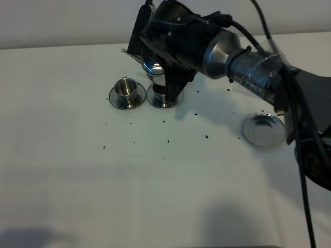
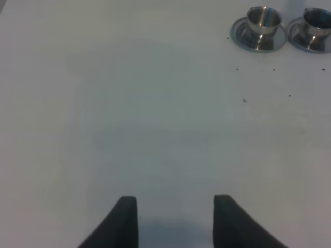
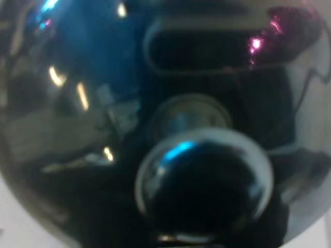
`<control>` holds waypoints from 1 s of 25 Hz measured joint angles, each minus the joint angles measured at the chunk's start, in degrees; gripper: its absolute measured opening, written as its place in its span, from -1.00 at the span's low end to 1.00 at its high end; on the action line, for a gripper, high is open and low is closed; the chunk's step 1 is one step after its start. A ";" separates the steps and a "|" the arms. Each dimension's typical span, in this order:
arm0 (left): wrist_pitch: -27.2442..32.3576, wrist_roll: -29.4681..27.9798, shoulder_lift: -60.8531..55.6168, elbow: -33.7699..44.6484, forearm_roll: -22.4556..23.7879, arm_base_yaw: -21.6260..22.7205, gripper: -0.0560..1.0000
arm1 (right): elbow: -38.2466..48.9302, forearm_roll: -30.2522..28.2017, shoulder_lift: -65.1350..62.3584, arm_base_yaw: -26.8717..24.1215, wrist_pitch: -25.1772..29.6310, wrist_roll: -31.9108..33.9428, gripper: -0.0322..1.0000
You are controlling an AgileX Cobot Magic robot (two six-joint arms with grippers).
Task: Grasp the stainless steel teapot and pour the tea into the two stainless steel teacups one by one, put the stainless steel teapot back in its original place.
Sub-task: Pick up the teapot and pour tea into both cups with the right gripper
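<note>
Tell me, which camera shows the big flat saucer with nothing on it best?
The exterior high view. There the big saucer lies bare on the table, almost fully visible. The left wrist view shows only the two teacups on smaller saucers. The right wrist view is filled by the shiny teapot.

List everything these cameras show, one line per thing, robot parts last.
stainless steel teapot: one, shiny silver, held above the teacups, mostly hidden by the arm.
teacups: two, shiny steel, side by side toward the table's far edge.
cup saucers: two, steel, one under each teacup.
large saucer: one, steel, bare, on the right of the table.
dark specks: many, black, scattered around the saucers.
table: one, white.
left end effector: one, black, open and holding nothing, over bare table.
right end effector: one, black, shut on the teapot.
</note>
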 joint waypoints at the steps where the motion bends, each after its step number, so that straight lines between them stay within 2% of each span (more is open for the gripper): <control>1: 0.00 0.00 0.00 0.00 0.00 0.00 -0.18 | -0.41 -0.74 0.86 -0.06 -0.18 -0.85 -0.59; 10: 0.00 0.05 0.00 0.00 0.00 0.00 -0.18 | -7.79 -10.18 8.17 1.95 -0.50 -6.93 -0.59; 15: 0.00 0.05 0.00 0.00 0.00 0.00 -0.18 | -8.16 -12.30 9.12 2.30 -0.94 -11.97 -0.59; 25: 0.00 0.05 0.00 0.00 0.00 0.00 -0.18 | -8.22 -21.45 11.28 3.34 -2.61 -13.44 -0.59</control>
